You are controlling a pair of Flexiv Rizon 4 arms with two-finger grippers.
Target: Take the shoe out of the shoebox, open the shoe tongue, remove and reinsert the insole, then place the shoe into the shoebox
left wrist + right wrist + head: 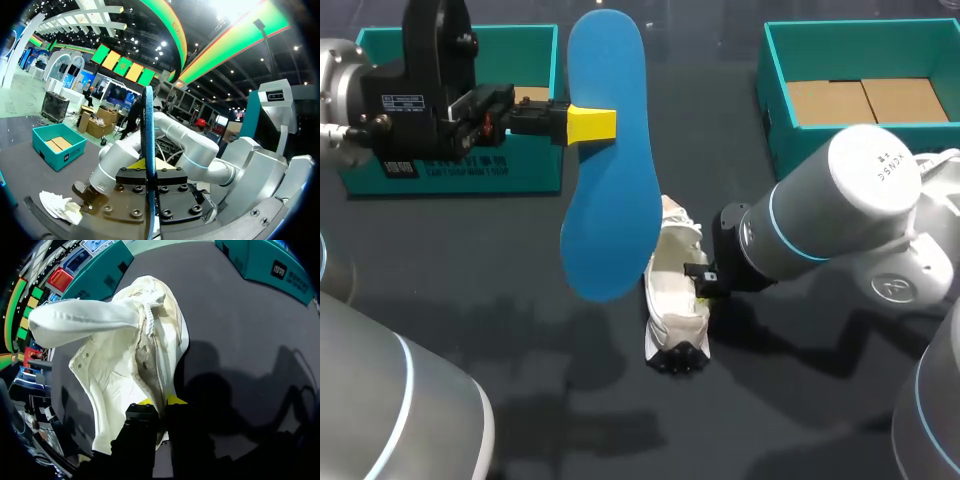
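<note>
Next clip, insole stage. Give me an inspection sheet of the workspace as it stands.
surface: dark table, with the arms' shadows on it.
job's things: blue insole out of the shoe, held up above the table. White shoe lying on the table, tongue folded open. Left shoebox and right shoebox, both teal, at the far side. Cardboard shows inside the right one.
clutter: nothing seen.
grippers: left claw shut on the insole. Right claw shut on the shoe's side wall.
cables: nothing seen on the table.
surroundings: nothing seen reaching over the table.
</note>
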